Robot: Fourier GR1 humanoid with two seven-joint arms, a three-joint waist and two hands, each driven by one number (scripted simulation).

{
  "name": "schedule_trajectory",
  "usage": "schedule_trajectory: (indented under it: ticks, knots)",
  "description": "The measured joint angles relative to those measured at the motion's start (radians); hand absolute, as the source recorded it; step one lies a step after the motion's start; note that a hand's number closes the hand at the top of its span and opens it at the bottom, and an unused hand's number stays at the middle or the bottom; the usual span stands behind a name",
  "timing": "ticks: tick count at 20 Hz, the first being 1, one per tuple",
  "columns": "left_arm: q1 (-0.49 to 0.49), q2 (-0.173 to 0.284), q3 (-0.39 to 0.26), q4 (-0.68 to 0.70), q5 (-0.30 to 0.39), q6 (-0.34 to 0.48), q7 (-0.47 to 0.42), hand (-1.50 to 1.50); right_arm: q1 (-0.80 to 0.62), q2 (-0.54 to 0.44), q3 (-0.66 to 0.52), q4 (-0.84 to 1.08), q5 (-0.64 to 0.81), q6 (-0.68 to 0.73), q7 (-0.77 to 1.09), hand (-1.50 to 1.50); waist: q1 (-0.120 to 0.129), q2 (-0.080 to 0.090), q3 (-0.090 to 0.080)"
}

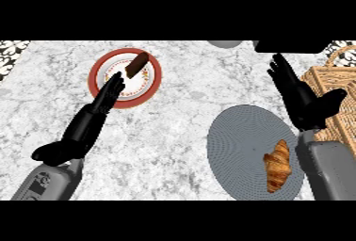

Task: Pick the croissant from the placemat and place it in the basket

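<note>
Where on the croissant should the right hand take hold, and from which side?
Grip the croissant across its thick middle, coming from above. It lies flat on the grey placemat, long axis running near to far, ends tapering. The open right hand is beyond it, beside the basket.

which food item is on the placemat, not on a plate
The croissant, golden, lying on the grey placemat; the brown bar sits on the red-rimmed plate.

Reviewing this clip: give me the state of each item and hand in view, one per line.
croissant: lying on the placemat, untouched
placemat: flat on the counter
basket: at right edge, contents not visible
plate: holds a brown bar
left hand: open, fingers straight
right hand: open, above the counter
</note>
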Motion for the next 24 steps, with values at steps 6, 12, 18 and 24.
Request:
schedule_trajectory:
  ticks: [6, 12, 18, 24]
  knots:
    - [0.059, 0.06, 0.086, 0.089, -0.014, 0.079, 0.118, 0.0, 0.147, -0.004, -0.148, -0.002, -0.181, 0.14, -0.245, 1.5, -0.032, 0.002, 0.019]
    - [0.082, 0.087, 0.122, 0.181, -0.012, 0.118, 0.235, 0.0, 0.254, 0.095, -0.153, -0.148, -0.149, 0.204, -0.654, -1.5, -0.049, -0.003, 0.02]
    - [0.06, 0.089, 0.124, 0.194, -0.033, 0.144, 0.307, 0.0, 0.458, 0.123, -0.176, -0.281, 0.047, 0.012, -0.728, -1.5, -0.051, -0.006, 0.014]
    - [0.069, 0.097, 0.131, 0.189, -0.033, 0.143, 0.327, 0.0, 0.638, -0.08, -0.259, -0.382, 0.259, -0.051, -0.562, -1.5, -0.054, -0.006, 0.009]
